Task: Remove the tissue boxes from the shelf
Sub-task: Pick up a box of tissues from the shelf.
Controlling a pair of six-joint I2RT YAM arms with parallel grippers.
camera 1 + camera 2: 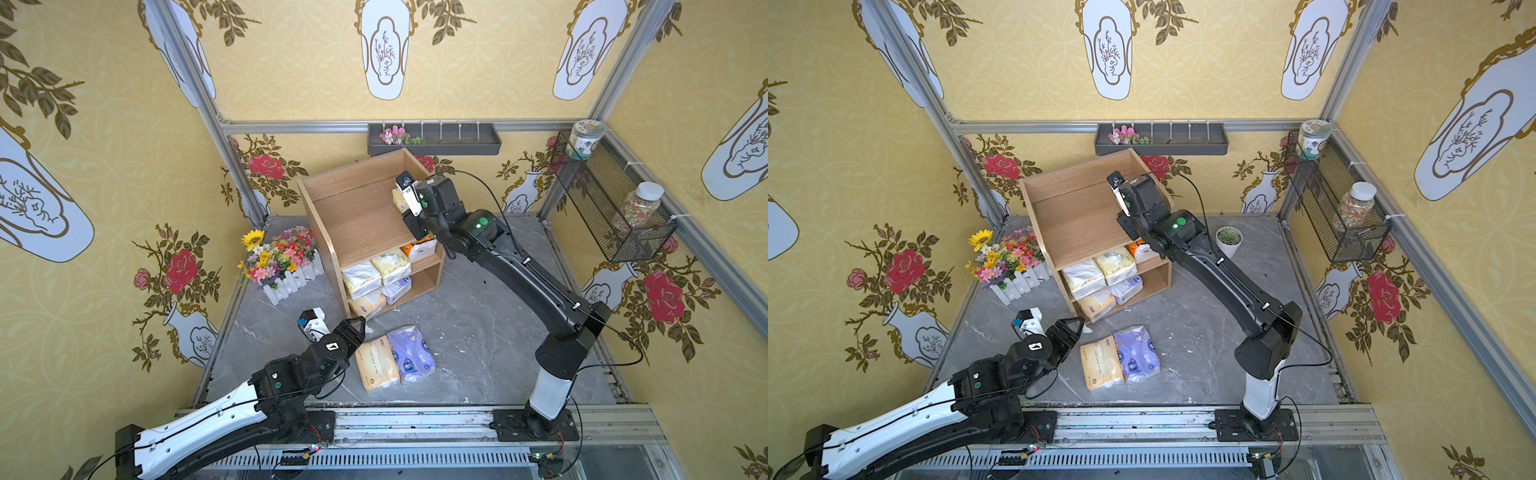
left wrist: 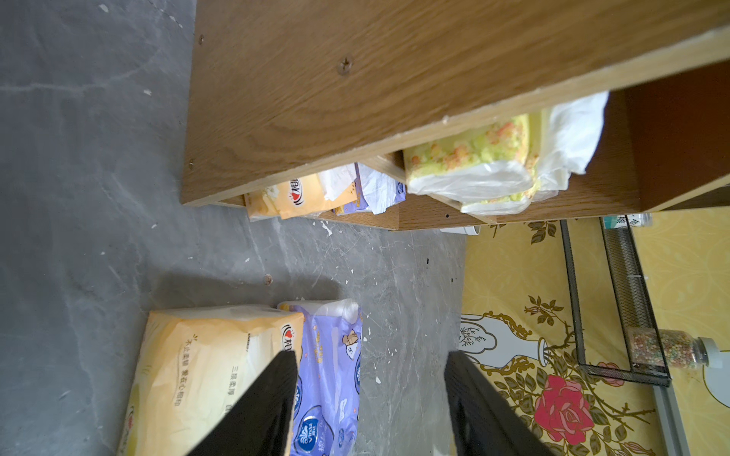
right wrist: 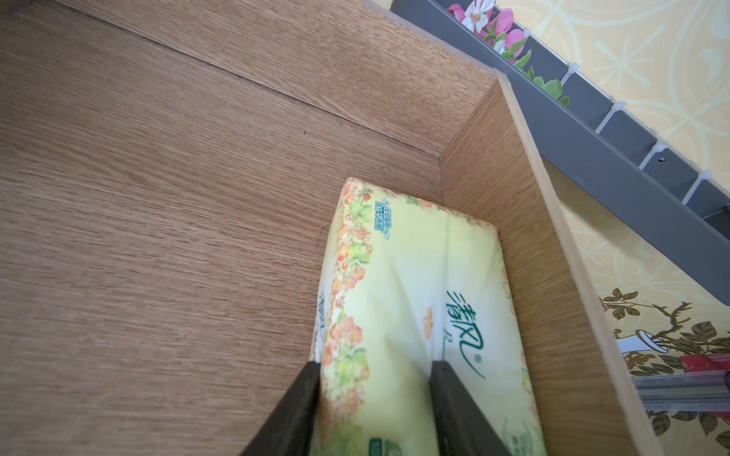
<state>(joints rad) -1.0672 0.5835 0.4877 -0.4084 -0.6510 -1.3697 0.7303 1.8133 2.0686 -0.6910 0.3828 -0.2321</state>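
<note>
We logged: one wooden shelf (image 1: 357,208), pale yellow pack (image 1: 397,201) on its top tier; tan pack (image 1: 376,365) and lavender pack (image 1: 411,349) touching, side by side on grey floor (image 1: 478,332); flower box (image 1: 286,266) beside shelf.

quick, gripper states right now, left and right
left gripper: open, holding nothing
right gripper: closing on the pale yellow flower-printed plastic-wrapped tissue pack on the light-brown wooden shelf

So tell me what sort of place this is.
Likely a staged robot test cell dressed as a home: silver aluminium frame holding yellow floral wallpaper panels, two black-and-white robot arms bolted to a metal base rail, light-brown wood-grain shelf.
</note>
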